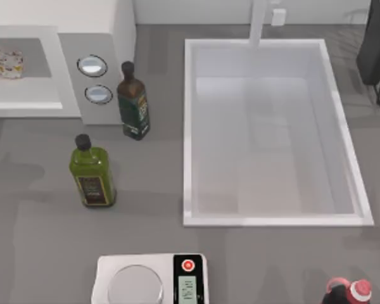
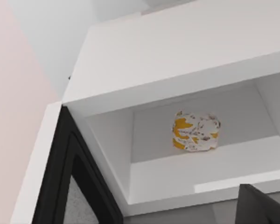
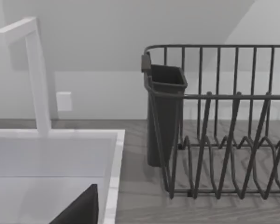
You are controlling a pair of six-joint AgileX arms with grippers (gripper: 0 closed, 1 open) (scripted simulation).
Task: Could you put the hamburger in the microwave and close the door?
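The hamburger (image 2: 196,131) already lies inside the microwave (image 1: 104,38), flat on the floor of its cavity toward the back wall; from above it shows at the far left of the microwave (image 1: 3,61), left of the two round knobs (image 1: 92,65). So the first half of the task looks done, and what is left is the closing. The door (image 2: 60,186) stands open: in the left wrist view its dark inner edge hangs swung out beside the cavity mouth, with the window pane just visible low down. The left arm's camera looks down into the cavity from close in front of the microwave, which suggests the left gripper is near the door, but a dark corner at the picture's edge is all that may belong to it, and I cannot tell whether its jaws are apart or together. The right arm is parked well away from the microwave, past the sink (image 1: 190,126) near the dish rack (image 3: 224,130) and the tap (image 3: 37,74); I cannot tell the state of its jaws either. On the tabletop in front of the microwave stand a dark bottle (image 1: 133,104), just beside the knob panel, and a green oil bottle (image 1: 92,172) nearer the scale (image 1: 107,269). Both stand on the knob side, so they probably stay clear of the door's swing.
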